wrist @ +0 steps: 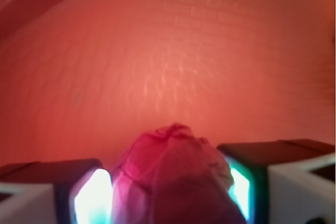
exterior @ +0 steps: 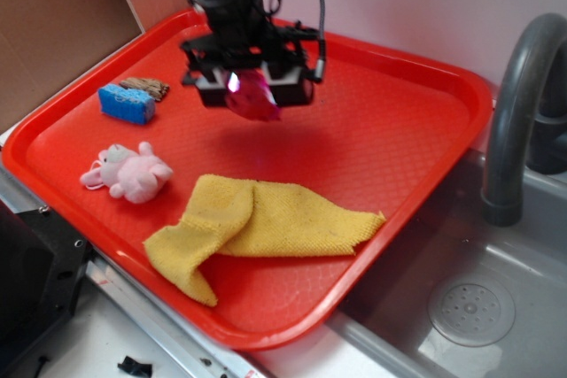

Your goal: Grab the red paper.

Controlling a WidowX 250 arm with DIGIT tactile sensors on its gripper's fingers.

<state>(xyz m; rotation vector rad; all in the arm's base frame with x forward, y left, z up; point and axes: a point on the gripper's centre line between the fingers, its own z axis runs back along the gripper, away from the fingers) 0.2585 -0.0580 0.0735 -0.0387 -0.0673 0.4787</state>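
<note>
One gripper [exterior: 251, 88] only, closed on red paper [exterior: 253, 95]. Paper sits directly between fingers, bulging below and ahead of fingertips; no offset to either side. Ball roughly round, no clear long axis. Appears lifted clear of red tray [exterior: 390, 130] below gripper, shadow under it. Wrist view: paper [wrist: 173, 174] dark pinkish-red, wrinkled, crumpled folds on top, fills gap between both pads [wrist: 93, 200].

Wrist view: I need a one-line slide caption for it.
Gripper shut on the red paper, held above the bare red tray.
</note>
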